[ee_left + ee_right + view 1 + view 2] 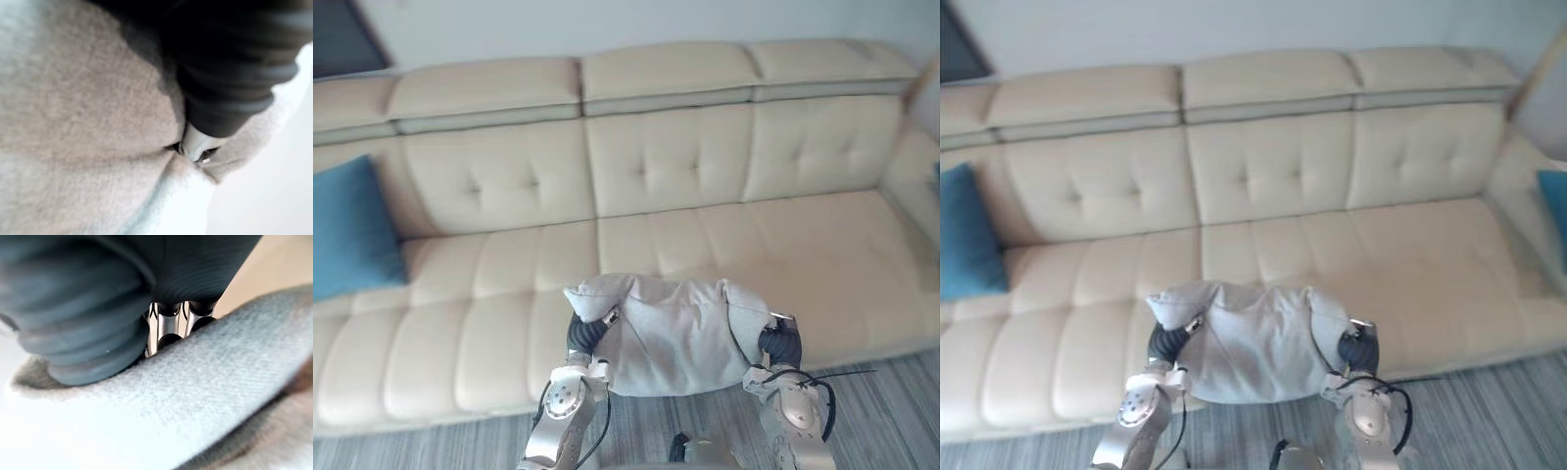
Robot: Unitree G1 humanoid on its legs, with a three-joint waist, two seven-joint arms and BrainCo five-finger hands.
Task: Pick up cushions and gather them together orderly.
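I am carrying the grey cushion [675, 338] between both arms at the front edge of the sofa [705, 166], the left robot hand [588, 333] and right robot hand [779, 344] pressing into its sides; fingers are nearly closed, gripping the fabric. A blue cushion [347, 230] is leaning far left, a second blue cushion [1555, 201] far right, so I am judging the gathering barely begun

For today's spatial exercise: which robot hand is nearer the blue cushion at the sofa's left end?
Left. The left hand sits right of the blue cushion; the right hand is further right, across the grey cushion.
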